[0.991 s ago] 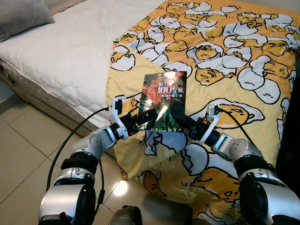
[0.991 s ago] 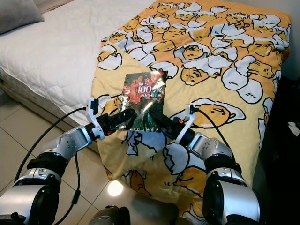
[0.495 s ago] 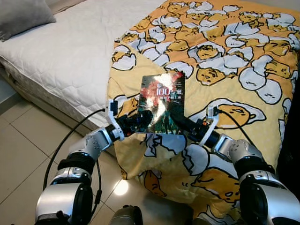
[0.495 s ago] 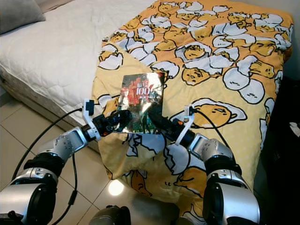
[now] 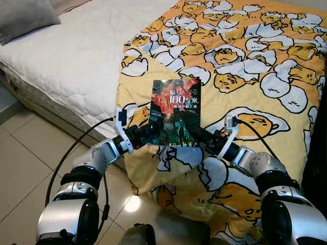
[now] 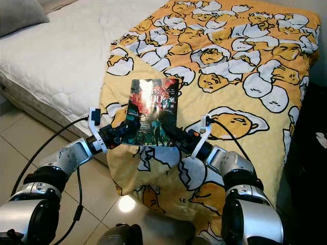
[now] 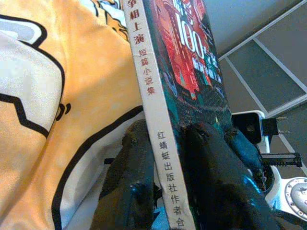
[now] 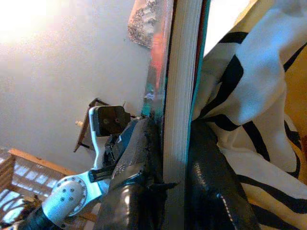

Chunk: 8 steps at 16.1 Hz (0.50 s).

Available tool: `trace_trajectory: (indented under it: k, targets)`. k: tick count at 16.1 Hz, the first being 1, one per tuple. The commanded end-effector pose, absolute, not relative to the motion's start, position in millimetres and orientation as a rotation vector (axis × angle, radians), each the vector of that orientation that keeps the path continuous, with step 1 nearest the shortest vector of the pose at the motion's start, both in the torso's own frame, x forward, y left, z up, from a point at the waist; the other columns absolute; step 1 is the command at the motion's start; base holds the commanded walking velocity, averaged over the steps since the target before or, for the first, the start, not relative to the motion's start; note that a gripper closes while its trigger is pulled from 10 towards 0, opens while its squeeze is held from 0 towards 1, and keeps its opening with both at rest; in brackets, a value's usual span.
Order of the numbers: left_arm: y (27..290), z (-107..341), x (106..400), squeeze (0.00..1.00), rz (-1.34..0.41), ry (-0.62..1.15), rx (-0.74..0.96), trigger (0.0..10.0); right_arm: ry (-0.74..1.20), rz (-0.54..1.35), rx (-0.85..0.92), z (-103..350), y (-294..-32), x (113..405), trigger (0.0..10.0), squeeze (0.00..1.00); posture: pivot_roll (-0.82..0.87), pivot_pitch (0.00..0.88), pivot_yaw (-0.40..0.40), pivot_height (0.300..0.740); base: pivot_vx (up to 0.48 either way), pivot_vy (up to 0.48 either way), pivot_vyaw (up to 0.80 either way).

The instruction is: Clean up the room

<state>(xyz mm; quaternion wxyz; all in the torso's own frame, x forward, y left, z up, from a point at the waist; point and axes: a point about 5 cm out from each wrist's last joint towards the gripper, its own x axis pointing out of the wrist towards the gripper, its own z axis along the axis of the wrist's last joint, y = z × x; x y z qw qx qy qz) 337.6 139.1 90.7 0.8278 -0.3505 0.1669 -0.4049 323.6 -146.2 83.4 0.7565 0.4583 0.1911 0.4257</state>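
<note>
Now your left gripper (image 5: 144,136) pinches the book (image 5: 176,111) by its spine edge, your right gripper (image 5: 198,135) clamps the page edge. Since a moment ago the book has tipped more upright above the blanket (image 5: 265,61), so it looks ready to carry away.

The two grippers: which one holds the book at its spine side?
The left gripper. Its fingers clamp the book across the printed white spine, while the right gripper clamps the opposite edge, where the cut pages show.
</note>
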Motion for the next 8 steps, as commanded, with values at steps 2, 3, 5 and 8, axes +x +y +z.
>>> trace_trajectory:
  k: [2,3,5,8]
  targets:
    - [137.6,92.6,339.0,0.0,-0.889,0.375,-0.672,0.0,0.395,0.944,0.915,86.0,-142.3,325.7,8.4,0.0,-0.01,0.084,0.12,0.74,0.0,0.0,0.0]
    - [136.2,91.4,338.7,0.0,-0.896,0.387,-0.617,0.0,0.401,0.924,0.888,83.9,-142.2,326.3,10.0,0.0,-0.01,0.083,0.12,0.74,0.0,0.0,0.0]
    - [135.8,93.7,340.5,0.0,-0.89,0.367,-0.579,0.0,0.409,0.85,0.849,79.5,-145.3,328.9,10.0,1.0,-0.01,0.078,0.122,0.74,0.0,0.0,0.0]
    - [142.8,112.8,354.8,0.0,-0.798,0.243,-0.52,0.0,0.38,0.463,0.722,68.0,-172.5,340.6,10.0,1.0,0.0,0.07,0.125,0.74,0.0,0.0,0.0]
